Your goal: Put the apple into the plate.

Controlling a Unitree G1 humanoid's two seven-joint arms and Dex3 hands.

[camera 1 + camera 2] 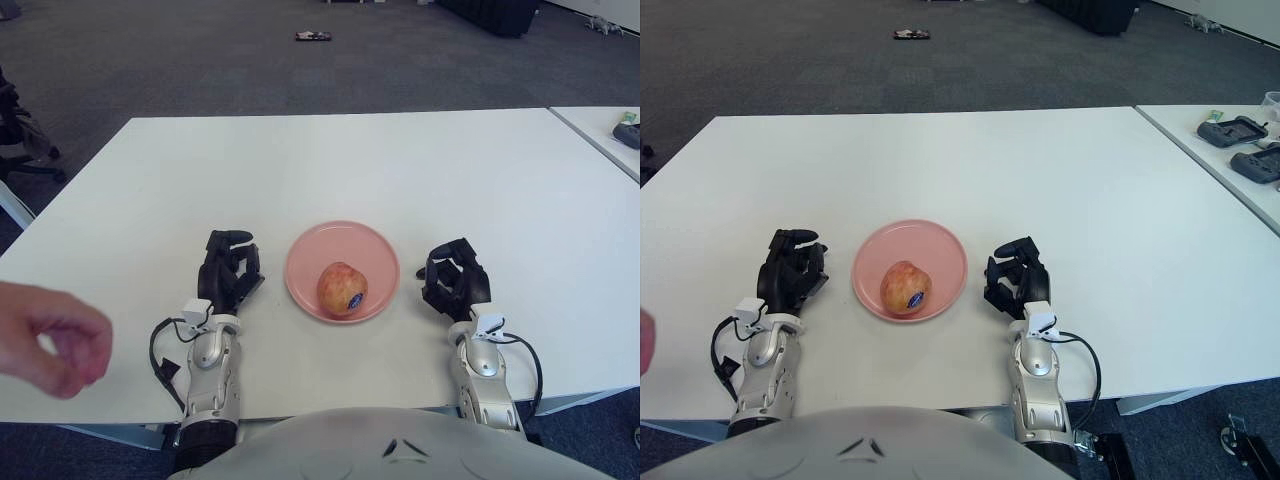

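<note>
A red-yellow apple (343, 289) with a small blue sticker sits inside the pink plate (313, 258), toward its near edge. My left hand (229, 266) shows just left of the plate, fingers curled and holding nothing. On the plate's right side is my right hand (455, 277), also curled with nothing in it. Neither hand touches the apple or the plate.
A person's bare hand (52, 338) reaches in at the left edge, near the table's front-left. The white table (340, 160) stretches back to a dark carpet. A second table at the right carries dark controllers (1238, 132). An office chair (18, 135) stands far left.
</note>
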